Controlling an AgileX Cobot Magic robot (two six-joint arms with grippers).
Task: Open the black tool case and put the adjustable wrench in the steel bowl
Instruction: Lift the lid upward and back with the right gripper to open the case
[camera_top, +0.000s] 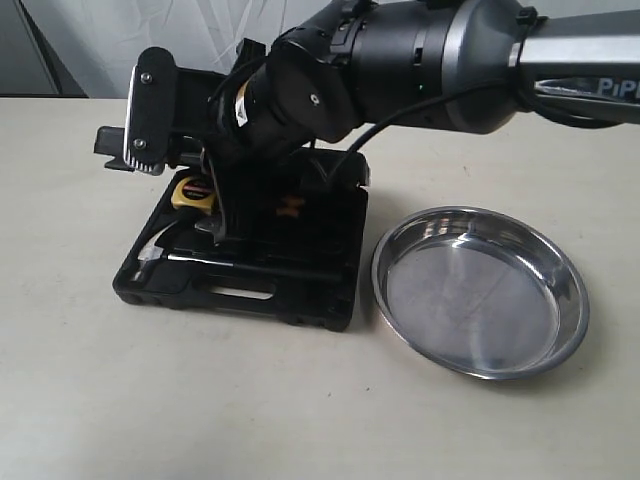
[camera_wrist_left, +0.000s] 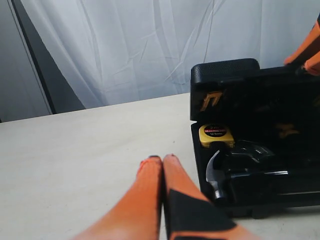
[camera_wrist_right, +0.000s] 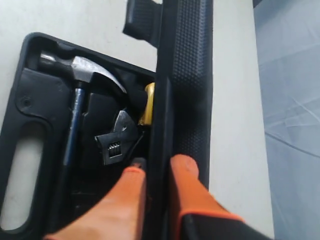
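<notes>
A hammer (camera_wrist_right: 85, 70) with a silver head and a dark blue handle lies flat. Just beside its head sits a yellow tape measure (camera_wrist_left: 216, 135) with a black label. The table (camera_top: 300, 400) is pale beige. Behind it hangs a wrinkled white curtain (camera_wrist_left: 150, 45).

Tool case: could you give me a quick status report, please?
Left gripper shut, empty, beside case. Right gripper clamped on case lid, lid up. Wrench in case beside hammer. Bowl empty.
</notes>
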